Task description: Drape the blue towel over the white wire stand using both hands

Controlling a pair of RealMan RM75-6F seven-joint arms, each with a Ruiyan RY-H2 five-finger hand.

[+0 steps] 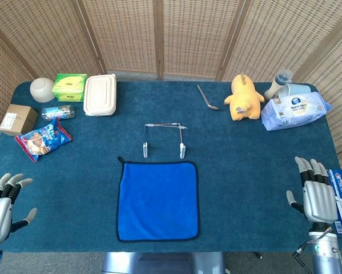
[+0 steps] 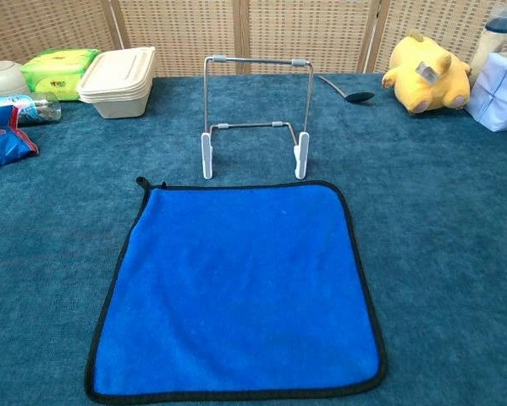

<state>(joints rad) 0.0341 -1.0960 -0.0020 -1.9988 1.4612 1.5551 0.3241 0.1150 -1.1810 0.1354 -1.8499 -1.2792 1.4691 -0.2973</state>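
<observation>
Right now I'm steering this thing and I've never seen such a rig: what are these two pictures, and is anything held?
It's a two-armed robot with human-like hands at a table. The head view looks down from above: the left hand and right hand sit at the near corners, fingers apart, holding nothing. The chest view is lower and closer, and shows no hands. A blue towel lies flat in front, untouched. Just behind it stands the white wire stand. Further back are a food box, a spoon, a yellow plush toy and a wipes pack.
</observation>
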